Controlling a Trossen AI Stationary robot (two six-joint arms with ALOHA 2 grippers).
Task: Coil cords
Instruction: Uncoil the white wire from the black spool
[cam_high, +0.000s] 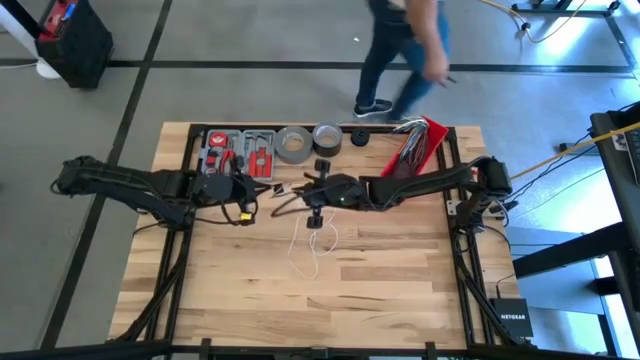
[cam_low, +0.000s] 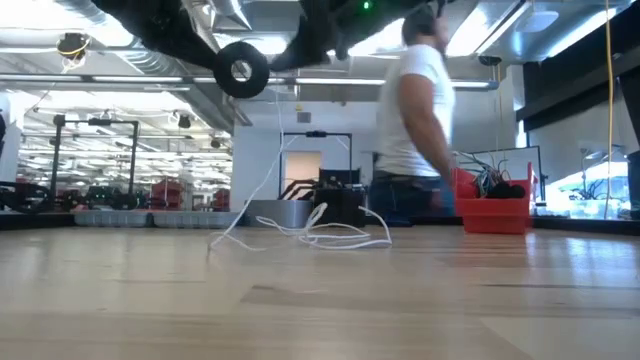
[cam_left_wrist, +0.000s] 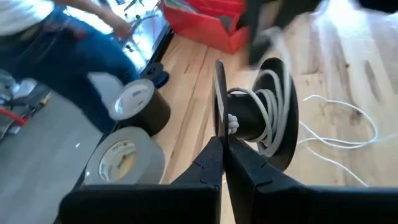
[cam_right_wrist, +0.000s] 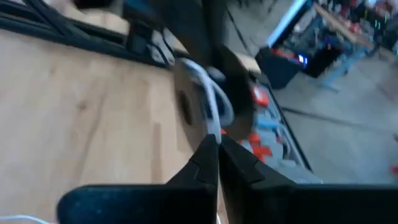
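High view: white cord (cam_high: 312, 243) strewn near table (cam_high: 400, 290) centre, trailing toward the near edge; both arms stretched inward, meeting mid-table; "NETGEAR" box (cam_high: 511, 311) off the right edge.
Low view: black spool (cam_low: 241, 70) raised, cord hanging to the tabletop.
Left wrist: left gripper (cam_left_wrist: 222, 144) clenched on spool flange, axis level, cord partly wound.
Right wrist: right gripper (cam_right_wrist: 218, 142) clenched on cord at spool.

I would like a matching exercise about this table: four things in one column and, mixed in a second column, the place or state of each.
Things:
1 black spool
2 white cord
3 grey tape roll
4 red bin

States:
A flat beside the tool tray
B lifted above the table
C holds a bundle of wires
D partly wound, the rest loose on the wood

Pairs: 1-B, 2-D, 3-A, 4-C
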